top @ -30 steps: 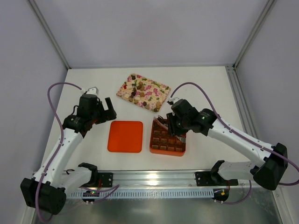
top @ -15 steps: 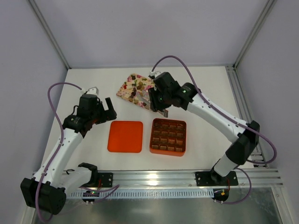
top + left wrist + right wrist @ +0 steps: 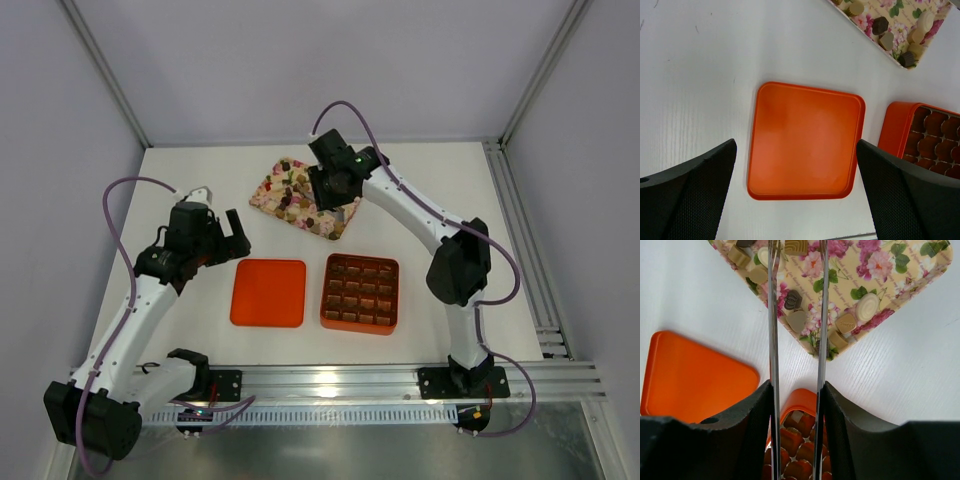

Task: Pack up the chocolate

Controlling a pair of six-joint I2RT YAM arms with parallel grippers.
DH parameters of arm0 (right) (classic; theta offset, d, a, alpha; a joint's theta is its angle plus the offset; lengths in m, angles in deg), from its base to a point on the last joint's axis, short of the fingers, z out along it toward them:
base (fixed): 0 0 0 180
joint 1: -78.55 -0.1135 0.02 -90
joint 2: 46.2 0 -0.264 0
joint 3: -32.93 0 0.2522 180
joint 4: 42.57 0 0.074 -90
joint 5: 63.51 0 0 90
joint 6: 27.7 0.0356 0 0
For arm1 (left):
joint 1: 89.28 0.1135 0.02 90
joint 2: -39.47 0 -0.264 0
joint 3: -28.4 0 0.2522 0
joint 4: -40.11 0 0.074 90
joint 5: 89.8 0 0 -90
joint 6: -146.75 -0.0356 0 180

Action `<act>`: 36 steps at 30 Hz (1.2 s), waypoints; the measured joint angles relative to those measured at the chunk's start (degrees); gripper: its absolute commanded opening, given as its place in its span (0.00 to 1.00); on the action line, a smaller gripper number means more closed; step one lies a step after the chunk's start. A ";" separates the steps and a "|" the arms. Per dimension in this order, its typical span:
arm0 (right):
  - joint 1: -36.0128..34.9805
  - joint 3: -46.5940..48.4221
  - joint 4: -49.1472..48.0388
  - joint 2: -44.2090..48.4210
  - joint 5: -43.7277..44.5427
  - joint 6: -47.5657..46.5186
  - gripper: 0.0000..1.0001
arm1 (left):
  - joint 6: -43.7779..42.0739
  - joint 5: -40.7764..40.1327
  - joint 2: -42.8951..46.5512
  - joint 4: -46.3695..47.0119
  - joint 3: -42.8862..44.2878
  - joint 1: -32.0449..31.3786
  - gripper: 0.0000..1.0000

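The chocolate [image 3: 290,195] lies as several brown and tan lumps on the pink floral tray [image 3: 340,215]. My right gripper [image 3: 315,192] hangs over that tray. In the right wrist view its two thin metal blades [image 3: 773,315] stand apart around a dark lump [image 3: 793,299] and a tan heart [image 3: 797,320], gripping nothing. The orange box [image 3: 360,292] sits near the front; I cannot tell which of its cells are filled. My left gripper [image 3: 232,228] is wide open above the orange lid [image 3: 805,140], empty.
The orange lid [image 3: 268,292] lies flat just left of the box, a narrow gap between them. The tray sits diagonally behind both. White table surface surrounds them, and frame posts stand at the back corners.
My right arm has swung from above the orange box back to over the floral tray, its blades spreading a little. The left arm has not moved.
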 measured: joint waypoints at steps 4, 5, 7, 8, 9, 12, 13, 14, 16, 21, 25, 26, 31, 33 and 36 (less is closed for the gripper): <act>0.33 1.05 0.59 -0.94 -0.28 0.00 0.49 | 0.02 0.31 0.00 0.00 0.00 0.00 1.00; 0.33 1.36 0.61 -1.22 -0.48 0.00 0.49 | 0.02 0.33 0.00 0.00 0.00 0.00 1.00; 0.35 1.77 0.63 -1.86 -0.83 0.02 0.49 | 0.02 0.33 0.00 0.00 0.00 0.00 1.00; 0.33 1.97 0.66 -2.25 -0.96 0.02 0.49 | 0.02 0.33 0.00 0.00 0.00 0.00 1.00; 0.33 2.21 0.70 -2.78 -1.11 0.02 0.49 | 0.02 0.33 0.00 0.00 0.00 0.00 1.00; 0.33 2.47 0.72 -4.11 -1.33 0.02 0.49 | 0.02 0.33 0.00 0.00 0.00 0.00 1.00; 0.33 2.47 0.72 -4.46 -1.36 0.04 0.49 | 0.02 0.33 0.00 0.00 0.00 0.00 1.00; 0.33 2.51 0.74 -4.96 -1.36 0.04 0.49 | 0.02 0.33 0.00 0.00 0.00 0.00 1.00; 0.33 2.73 0.76 -5.95 -1.36 0.04 0.49 | 0.02 0.33 0.00 0.00 0.00 0.00 1.00; 0.33 4.11 0.92 -8.22 -1.33 0.07 0.45 | 0.02 0.33 0.00 0.00 0.00 0.00 1.00; 0.33 5.05 0.94 -9.20 -1.33 0.09 0.40 | 0.02 0.33 0.00 0.00 0.00 0.00 1.00; 0.33 5.07 0.94 -9.29 -1.31 0.11 0.39 | 0.02 0.33 0.00 0.00 0.00 0.00 1.00; 0.33 5.07 1.03 -9.40 -1.29 0.09 0.34 | 0.02 0.33 0.00 0.00 0.00 0.00 1.00; 0.33 5.07 1.01 -9.40 -1.25 0.11 0.32 | 0.02 0.33 0.00 0.00 0.00 0.00 1.00; 0.33 5.05 1.03 -9.40 -1.07 0.11 0.32 | 0.02 0.33 0.00 0.00 0.00 0.00 1.00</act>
